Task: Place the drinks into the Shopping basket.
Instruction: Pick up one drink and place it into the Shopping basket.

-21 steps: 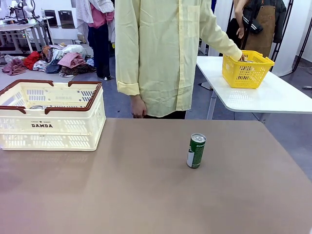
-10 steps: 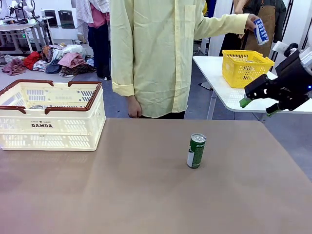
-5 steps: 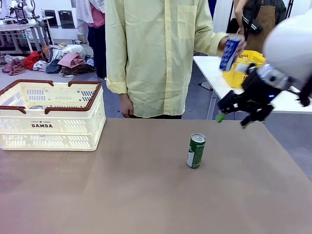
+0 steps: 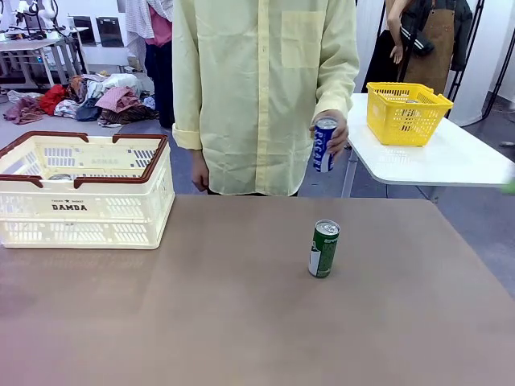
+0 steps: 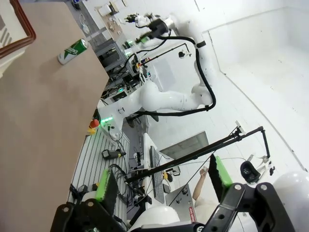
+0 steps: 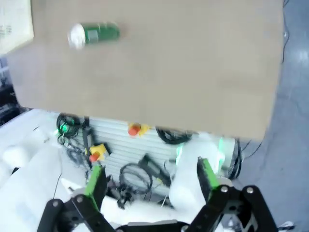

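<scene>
- Green can [image 4: 324, 248] upright on bench [image 4: 201, 322], well apart from both sets of fingers.
- Left fingers [image 5: 107, 186] spread, empty.
- Right fingers [image 6: 206, 176] spread, empty.
- Blue can [image 4: 323, 146] in person's hand [image 4: 339, 135].

This is looking like a robotics lab rather than a real shop. Emergency-stop buttons [image 6: 95, 154] and loose black cables [image 6: 137, 176] are sitting on a slatted metal base below the brown table [image 4: 241, 322]. A black boom stand [image 5: 193, 154] is reaching across bare white walls. A heap of clothes [image 4: 96, 100] is lying on the grey floor. Shop props are standing about: the Shopping basket [image 4: 88, 189] and a yellow mesh basket [image 4: 406, 112] on a white side table [image 4: 451, 161].
</scene>
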You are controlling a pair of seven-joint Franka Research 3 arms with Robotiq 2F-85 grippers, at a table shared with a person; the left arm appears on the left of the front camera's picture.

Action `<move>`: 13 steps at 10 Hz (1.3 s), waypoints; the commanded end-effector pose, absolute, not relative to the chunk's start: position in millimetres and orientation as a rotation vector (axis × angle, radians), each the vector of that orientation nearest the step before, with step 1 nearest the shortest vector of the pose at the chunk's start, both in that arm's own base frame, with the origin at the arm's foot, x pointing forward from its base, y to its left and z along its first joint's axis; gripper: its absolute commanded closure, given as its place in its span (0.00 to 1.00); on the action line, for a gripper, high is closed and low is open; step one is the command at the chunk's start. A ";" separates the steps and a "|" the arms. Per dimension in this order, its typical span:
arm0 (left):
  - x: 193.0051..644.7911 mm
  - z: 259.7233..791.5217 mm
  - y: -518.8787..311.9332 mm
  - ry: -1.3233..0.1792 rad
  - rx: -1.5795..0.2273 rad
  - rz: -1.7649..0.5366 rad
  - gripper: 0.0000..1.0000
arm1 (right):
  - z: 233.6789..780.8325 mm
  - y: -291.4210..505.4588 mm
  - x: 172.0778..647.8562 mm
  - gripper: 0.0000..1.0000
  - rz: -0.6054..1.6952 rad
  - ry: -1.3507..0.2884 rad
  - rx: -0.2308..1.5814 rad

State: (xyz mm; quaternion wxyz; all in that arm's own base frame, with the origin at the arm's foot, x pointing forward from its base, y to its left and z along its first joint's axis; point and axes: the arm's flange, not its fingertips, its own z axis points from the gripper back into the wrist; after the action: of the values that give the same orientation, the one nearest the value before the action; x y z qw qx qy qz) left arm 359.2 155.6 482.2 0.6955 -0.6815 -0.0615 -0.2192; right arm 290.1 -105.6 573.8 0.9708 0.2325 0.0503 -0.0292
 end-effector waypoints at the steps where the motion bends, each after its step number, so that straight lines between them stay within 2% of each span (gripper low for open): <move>1: 355.5 483.6 160.2 -0.132 -1.520 -0.494 0.00 | 593.9 -169.0 270.8 0.00 -0.154 0.088 0.549; 3: 355.5 483.6 160.2 -0.132 -1.520 -0.494 0.00 | 574.8 -221.6 245.1 0.00 -0.318 0.028 0.679; 5: 355.5 483.6 160.2 -0.132 -1.520 -0.494 0.00 | 554.5 -241.8 233.9 0.00 -0.386 0.002 0.749; 13: 355.5 483.6 160.2 -0.132 -1.520 -0.494 0.00 | 563.9 -221.2 249.6 0.00 -0.416 -0.031 0.685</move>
State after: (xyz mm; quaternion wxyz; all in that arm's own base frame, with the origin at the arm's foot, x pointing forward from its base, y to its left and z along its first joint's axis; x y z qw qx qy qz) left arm 359.0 155.5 481.9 0.6953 -0.6818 -0.0613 -0.2190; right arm 245.2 -232.6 564.4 0.9223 0.3359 -0.0042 -0.1911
